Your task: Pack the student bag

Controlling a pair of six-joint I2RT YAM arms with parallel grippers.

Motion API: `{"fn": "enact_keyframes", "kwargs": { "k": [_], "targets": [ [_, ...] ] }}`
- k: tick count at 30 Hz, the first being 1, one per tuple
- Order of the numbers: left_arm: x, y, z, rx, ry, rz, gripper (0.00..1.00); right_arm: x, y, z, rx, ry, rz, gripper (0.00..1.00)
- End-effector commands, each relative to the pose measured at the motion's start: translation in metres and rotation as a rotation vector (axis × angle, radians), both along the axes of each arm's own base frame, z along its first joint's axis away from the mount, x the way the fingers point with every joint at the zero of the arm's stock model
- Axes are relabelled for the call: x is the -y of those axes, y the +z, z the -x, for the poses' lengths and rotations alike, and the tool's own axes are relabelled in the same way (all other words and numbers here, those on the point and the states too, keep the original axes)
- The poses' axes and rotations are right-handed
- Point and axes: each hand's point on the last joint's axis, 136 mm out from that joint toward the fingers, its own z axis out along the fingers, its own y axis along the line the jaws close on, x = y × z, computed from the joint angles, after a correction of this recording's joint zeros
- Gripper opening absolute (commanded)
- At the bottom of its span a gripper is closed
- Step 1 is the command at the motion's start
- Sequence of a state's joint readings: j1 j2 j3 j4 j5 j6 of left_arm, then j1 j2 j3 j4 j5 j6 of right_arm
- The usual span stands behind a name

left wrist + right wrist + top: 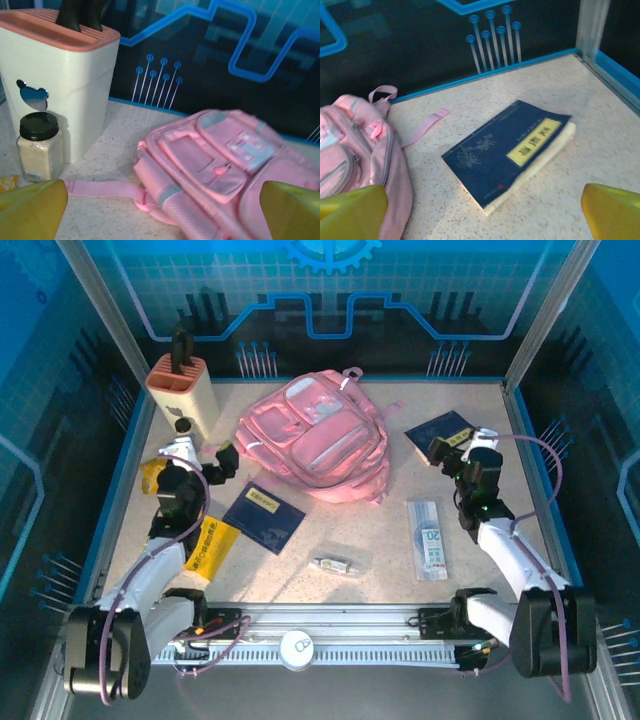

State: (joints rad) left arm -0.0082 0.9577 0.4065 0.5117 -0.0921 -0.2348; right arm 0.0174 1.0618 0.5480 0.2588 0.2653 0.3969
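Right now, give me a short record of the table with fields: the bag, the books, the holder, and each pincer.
bag: pink student bag lying flat, front side up, centre back
books: dark blue book right of the bag; second blue book at front left
holder: beige holder upright at back left, jar beside it
left pincer: open, holding nothing, facing the bag
right pincer: open, holding nothing, facing the dark blue book

Both arms outstretched, left end effector (203, 455) and right end effector (462, 446) wide open, empty.
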Motion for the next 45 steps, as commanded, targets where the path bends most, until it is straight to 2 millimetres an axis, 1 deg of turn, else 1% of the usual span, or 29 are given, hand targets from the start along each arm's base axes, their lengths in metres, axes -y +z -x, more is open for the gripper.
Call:
{"fn": "enact_keyframes", "kwargs": {
  "k": [1,3,4,8,11,13,18,20,24,26,27,28,29,32,35,36,38,40,42,45],
  "targets": [
    [-0.016,-0.011,0.012,-0.053,0.113,0.210,0.99,0.014,-0.032,0.025,-0.083,-0.122,-0.211,1.00],
    [-0.018,-0.018,0.018,-0.059,0.138,0.304,0.99,0.009,-0.031,0.028,-0.087,-0.096,-0.239,1.00],
    [-0.014,-0.018,0.020,-0.073,0.123,0.334,0.99,0.007,-0.032,0.030,-0.105,-0.089,-0.243,1.00],
    [0.016,-0.021,0.022,-0.182,-0.012,0.456,0.99,-0.011,-0.036,0.034,-0.180,-0.016,-0.293,1.00],
    [0.040,-0.021,0.025,-0.251,-0.106,0.529,0.99,-0.036,-0.041,0.033,-0.245,0.089,-0.352,1.00],
    [0.053,-0.025,0.028,-0.293,-0.129,0.561,0.99,-0.052,-0.044,0.032,-0.294,0.149,-0.367,1.00],
    [0.089,-0.036,0.036,-0.394,-0.175,0.573,0.99,-0.096,-0.055,0.030,-0.412,0.293,-0.405,1.00],
    [0.104,-0.042,0.037,-0.428,-0.184,0.578,0.99,-0.113,-0.062,0.028,-0.457,0.340,-0.398,1.00],
    [0.140,-0.053,0.040,-0.486,-0.237,0.608,0.99,-0.142,-0.069,0.015,-0.519,0.418,-0.389,1.00],
    [0.157,-0.062,0.040,-0.507,-0.242,0.612,0.99,-0.152,-0.073,0.006,-0.544,0.438,-0.384,1.00],
    [0.164,-0.065,0.039,-0.512,-0.252,0.612,0.99,-0.155,-0.076,0.003,-0.556,0.447,-0.380,1.00],
    [0.173,-0.069,0.037,-0.522,-0.261,0.613,0.99,-0.160,-0.074,-0.007,-0.548,0.452,-0.374,1.00],
    [0.182,-0.073,0.036,-0.540,-0.269,0.615,0.99,-0.162,-0.077,-0.013,-0.556,0.451,-0.368,1.00],
    [0.209,-0.082,0.032,-0.581,-0.308,0.619,0.99,-0.167,-0.085,-0.030,-0.581,0.445,-0.370,1.00],
    [0.229,-0.088,0.028,-0.597,-0.334,0.611,0.99,-0.170,-0.095,-0.045,-0.593,0.437,-0.354,1.00],
    [0.234,-0.091,0.027,-0.604,-0.336,0.610,0.99,-0.170,-0.097,-0.048,-0.597,0.438,-0.348,1.00],
    [0.242,-0.096,0.023,-0.612,-0.339,0.621,0.99,-0.171,-0.103,-0.056,-0.607,0.436,-0.337,0.98],
    [0.249,-0.103,0.019,-0.620,-0.340,0.620,0.99,-0.173,-0.108,-0.061,-0.612,0.444,-0.334,0.94],
    [0.253,-0.114,0.015,-0.651,-0.323,0.633,0.99,-0.176,-0.114,-0.065,-0.623,0.451,-0.336,0.90],
    [0.260,-0.125,0.010,-0.674,-0.322,0.644,0.99,-0.177,-0.124,-0.069,-0.645,0.457,-0.326,0.83]
  ]
}}
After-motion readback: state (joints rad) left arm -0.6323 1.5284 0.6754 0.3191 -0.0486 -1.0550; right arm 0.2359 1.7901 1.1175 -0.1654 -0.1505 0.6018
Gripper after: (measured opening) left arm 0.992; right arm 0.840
